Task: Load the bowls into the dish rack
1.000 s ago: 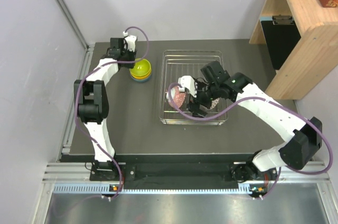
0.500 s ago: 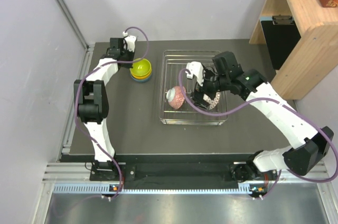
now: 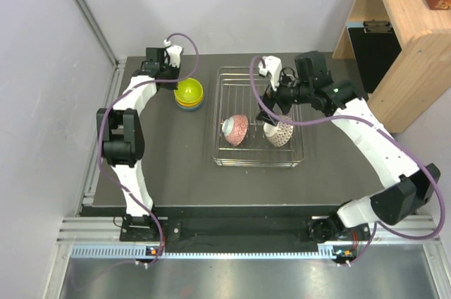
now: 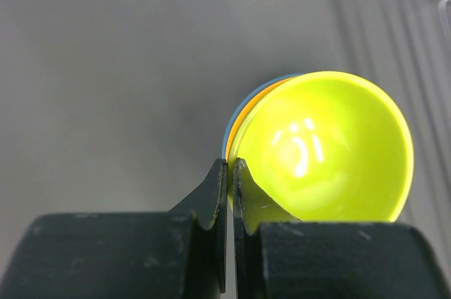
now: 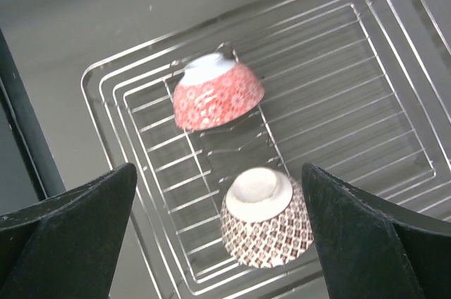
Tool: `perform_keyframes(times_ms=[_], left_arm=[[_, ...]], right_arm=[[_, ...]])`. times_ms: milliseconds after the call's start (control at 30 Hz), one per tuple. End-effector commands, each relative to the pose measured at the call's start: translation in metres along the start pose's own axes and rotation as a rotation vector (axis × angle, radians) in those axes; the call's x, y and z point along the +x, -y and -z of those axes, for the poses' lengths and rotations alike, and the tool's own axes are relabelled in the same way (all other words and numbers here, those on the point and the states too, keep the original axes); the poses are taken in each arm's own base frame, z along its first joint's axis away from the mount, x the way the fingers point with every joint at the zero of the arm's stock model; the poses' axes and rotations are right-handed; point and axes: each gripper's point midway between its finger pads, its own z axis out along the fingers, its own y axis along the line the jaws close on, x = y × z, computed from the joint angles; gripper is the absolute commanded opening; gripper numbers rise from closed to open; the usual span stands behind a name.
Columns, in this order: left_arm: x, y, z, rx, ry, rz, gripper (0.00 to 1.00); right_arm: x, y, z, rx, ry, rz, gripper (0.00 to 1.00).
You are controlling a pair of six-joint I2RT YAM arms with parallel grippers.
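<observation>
The wire dish rack (image 3: 255,70) sits right of centre on the dark mat. In it the pinkish-red patterned bowl (image 3: 236,130) leans on its side and the brownish-grey patterned bowl (image 3: 279,134) lies upside down. My right gripper (image 3: 275,106) hovers open and empty above the rack; its wrist view shows both bowls (image 5: 217,94) (image 5: 266,218) and the rack (image 5: 91,80) below the gripper (image 5: 218,172). The lime-yellow bowl (image 3: 189,89) tops the orange and blue ones left of the rack. My left gripper (image 4: 230,165) is shut on the yellow bowl's (image 4: 320,147) rim.
A wooden shelf unit (image 3: 405,38) with books stands at the back right, beside a black panel (image 3: 370,49). A metal rail (image 3: 106,108) and a wall run along the mat's left edge.
My right gripper has drawn back up, open, from the brownish-grey bowl in the rack toward the rack's far right. The left arm has barely moved.
</observation>
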Motion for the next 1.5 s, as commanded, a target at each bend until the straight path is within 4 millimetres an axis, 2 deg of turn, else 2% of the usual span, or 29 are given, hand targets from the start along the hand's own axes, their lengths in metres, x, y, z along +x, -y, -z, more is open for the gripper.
perform_keyframes(times_ms=[0,167,333,433,500,533,600,733,900,967,1033,1067,1133,1167,1200,1267,1433,1467], left_arm=[[-0.058,0.01,0.048,0.029,0.138,-0.012,0.0],[-0.067,0.012,0.061,0.034,0.162,-0.017,0.0],[-0.075,0.017,0.075,0.051,0.187,-0.018,0.0],[-0.088,0.024,0.095,0.082,0.23,-0.02,0.0],[-0.096,0.031,0.111,0.11,0.262,-0.01,0.0],[-0.1,0.038,0.118,0.143,0.277,-0.013,0.0],[-0.108,0.048,0.133,0.171,0.305,-0.016,0.0],[-0.12,0.071,0.158,0.226,0.353,-0.054,0.0],[-0.128,0.12,0.174,0.349,0.381,-0.097,0.0],[-0.13,0.144,0.177,0.396,0.385,-0.125,0.0],[-0.132,0.158,0.18,0.422,0.391,-0.143,0.0],[-0.132,0.17,0.181,0.445,0.392,-0.152,0.0],[-0.137,0.179,0.183,0.464,0.397,-0.161,0.0],[-0.138,0.187,0.185,0.477,0.398,-0.167,0.0],[-0.141,0.19,0.187,0.486,0.404,-0.17,0.0],[-0.142,0.199,0.189,0.501,0.406,-0.181,0.0],[-0.145,0.211,0.2,0.535,0.421,-0.199,0.0],[-0.145,0.215,0.201,0.548,0.422,-0.203,0.0]], right_arm=[[-0.044,0.017,0.004,-0.005,0.137,-0.067,1.0],[-0.059,0.027,-0.002,-0.043,0.184,-0.126,1.0],[-0.063,0.031,-0.016,-0.099,0.193,-0.209,1.0],[-0.063,0.032,-0.031,-0.187,0.195,-0.286,1.0],[-0.072,0.031,-0.032,-0.245,0.22,-0.326,1.0],[-0.068,0.032,-0.04,-0.269,0.213,-0.359,1.0],[-0.075,0.031,-0.04,-0.337,0.242,-0.428,1.0],[-0.076,0.037,-0.051,-0.428,0.258,-0.528,1.0],[-0.081,0.048,-0.051,-0.507,0.289,-0.607,1.0],[-0.077,0.052,-0.051,-0.535,0.29,-0.628,1.0],[-0.078,0.058,-0.049,-0.547,0.309,-0.652,1.0],[-0.069,0.062,-0.048,-0.557,0.309,-0.685,1.0],[-0.076,0.071,-0.042,-0.566,0.365,-0.699,1.0],[-0.066,0.076,-0.043,-0.567,0.369,-0.737,1.0],[-0.074,0.079,-0.037,-0.577,0.406,-0.735,1.0],[-0.071,0.083,-0.031,-0.602,0.441,-0.759,0.99],[-0.064,0.083,-0.026,-0.663,0.474,-0.793,1.0],[-0.07,0.078,-0.018,-0.688,0.495,-0.775,1.0]])
